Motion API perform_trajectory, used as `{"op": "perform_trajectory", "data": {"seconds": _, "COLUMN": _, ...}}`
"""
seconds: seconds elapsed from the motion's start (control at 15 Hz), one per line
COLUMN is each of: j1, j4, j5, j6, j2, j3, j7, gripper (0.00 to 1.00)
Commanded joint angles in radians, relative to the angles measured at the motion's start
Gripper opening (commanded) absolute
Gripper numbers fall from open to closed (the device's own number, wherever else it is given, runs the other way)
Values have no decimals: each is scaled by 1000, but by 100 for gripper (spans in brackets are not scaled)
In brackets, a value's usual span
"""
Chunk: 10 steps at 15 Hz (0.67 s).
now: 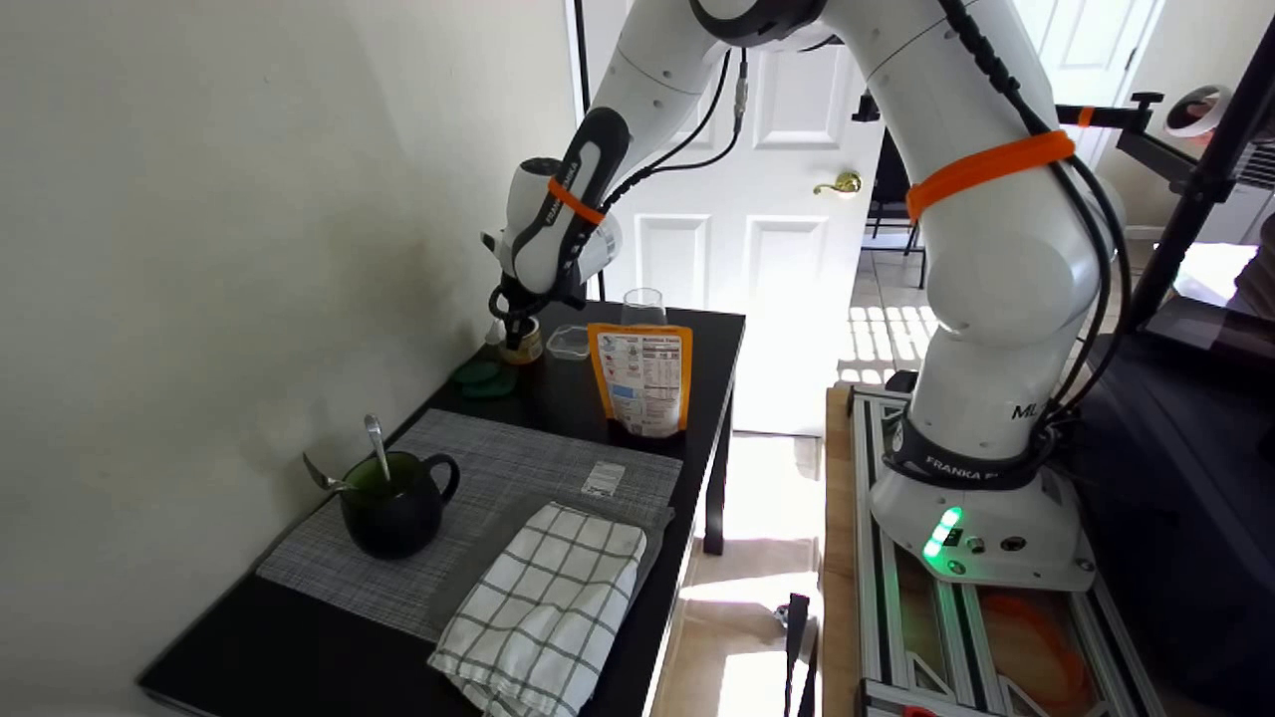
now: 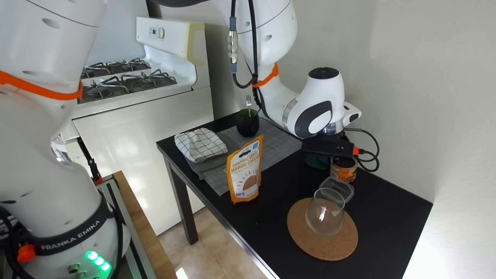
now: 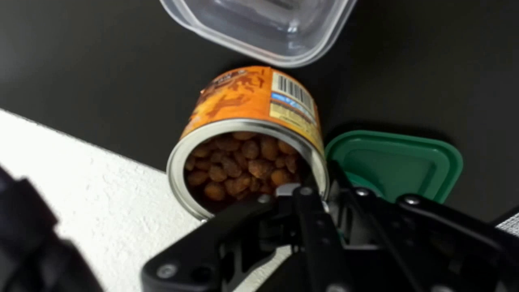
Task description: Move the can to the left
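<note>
Orange-labelled can (image 3: pixel 248 103), open top, silver rim, brown nut-like pieces (image 3: pixel 239 168) inside; it's on the wall side of the tabletop (image 2: pixel 271 221), between the clear plastic container (image 3: pixel 269 56) just beside it and the green lids (image 3: pixel 395 162); can't tell if its base is fully down; gripper (image 3: pixel 316 178) narrow, pinching the can's rim, one finger inside the opening, one outside; dark mug (image 1: pixel 393 518), green inside, holds fork (image 1: pixel 321 476) and spoon (image 1: pixel 376 445), both sticking out over its rim; clear glass (image 2: pixel 324 221) upright on round cork mat (image 2: pixel 329 250); orange snack bag (image 2: pixel 245 170) standing, front reads ORGANIC DRIED MANGO CHEEKS, nutrition panel (image 1: pixel 659 368) on its back, in an exterior view; tabletop black, set along the pale wall (image 1: pixel 249 199); grey placemat (image 1: pixel 468 453) flat on it, mug standing on that, bag just beside its edge, small white label (image 1: pixel 603 479) on the weave; darker grey cloth (image 1: pixel 493 558) partly over the placemat, folded checked towel (image 1: pixel 558 588) on top; room has white panelled door (image 1: pixel 777 259) with brass handle (image 1: pixel 845 183) in an exterior view; white stove (image 2: pixel 170 42) with black grates (image 2: pixel 147 81) in an exterior view; sunlit patches on the floor (image 1: pixel 757 468); robot arm (image 2: pixel 267 35) white with orange bands (image 1: pixel 991 173), reaching over the tabletop, green lights (image 1: pixel 941 533) lit on its base (image 1: pixel 981 548) in both exterior views.
</note>
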Motion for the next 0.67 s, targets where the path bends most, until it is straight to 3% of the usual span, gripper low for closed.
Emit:
{"op": "perform_trajectory", "data": {"seconds": 0.0, "j1": 8, "j4": -53, "j5": 22, "j6": -55, "j2": -67, "j3": 2, "j7": 9, "gripper": 2}}
{"op": "perform_trajectory", "data": {"seconds": 0.4, "j1": 62, "j4": -181, "j5": 12, "j6": -85, "j2": -223, "j3": -26, "j7": 32, "gripper": 3}}
{"op": "perform_trajectory", "data": {"seconds": 0.6, "j1": 29, "j4": -257, "j5": 53, "j6": -84, "j2": -294, "j3": 79, "j7": -86, "gripper": 3}}
